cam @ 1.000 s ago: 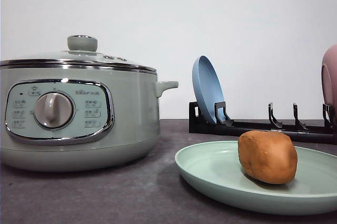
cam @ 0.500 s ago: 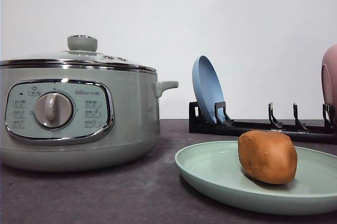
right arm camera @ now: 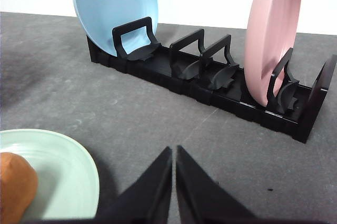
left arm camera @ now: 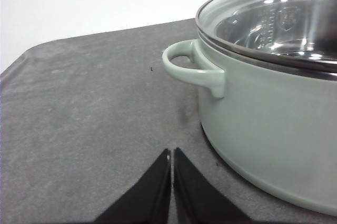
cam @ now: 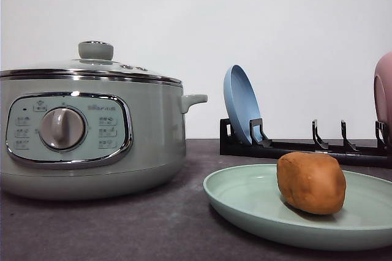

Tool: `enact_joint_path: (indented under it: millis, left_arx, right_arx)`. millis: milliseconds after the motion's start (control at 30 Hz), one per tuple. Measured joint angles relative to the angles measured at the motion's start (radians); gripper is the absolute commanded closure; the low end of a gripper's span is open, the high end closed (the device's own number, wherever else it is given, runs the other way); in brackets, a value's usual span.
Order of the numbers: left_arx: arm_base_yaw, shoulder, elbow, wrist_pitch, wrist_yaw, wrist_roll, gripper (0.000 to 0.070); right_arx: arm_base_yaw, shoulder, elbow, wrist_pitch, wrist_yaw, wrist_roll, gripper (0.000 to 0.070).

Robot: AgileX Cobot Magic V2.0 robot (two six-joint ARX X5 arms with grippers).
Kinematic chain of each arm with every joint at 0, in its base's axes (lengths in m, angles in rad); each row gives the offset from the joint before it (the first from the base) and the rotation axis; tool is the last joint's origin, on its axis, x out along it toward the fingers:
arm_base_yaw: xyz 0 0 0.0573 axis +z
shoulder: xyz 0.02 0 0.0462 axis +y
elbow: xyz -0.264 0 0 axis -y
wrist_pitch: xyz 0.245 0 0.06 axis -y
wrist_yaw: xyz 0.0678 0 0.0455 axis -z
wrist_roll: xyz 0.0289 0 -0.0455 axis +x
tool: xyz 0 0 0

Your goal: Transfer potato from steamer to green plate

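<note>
Nothing moved; potato (cam: 311,182) rests on green plate (cam: 245,203).

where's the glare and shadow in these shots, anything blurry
Front view: sharp overall, a highlight on the steamer dial, soft shadow under the potato. Left wrist view: bright reflections across the glass lid, shut left tool slightly soft. Right wrist view: even light, potato edge blurred.
</note>
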Motion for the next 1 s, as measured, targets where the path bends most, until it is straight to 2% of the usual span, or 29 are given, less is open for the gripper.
enact_joint_path:
  millis: [1000]
  left_arx:
    - [0.0, 0.0, 0.0, 0.0, 0.0, 0.0, 0.07]
  right_arx:
    - [0.0, 0.0, 0.0, 0.0, 0.0, 0.0, 0.07]
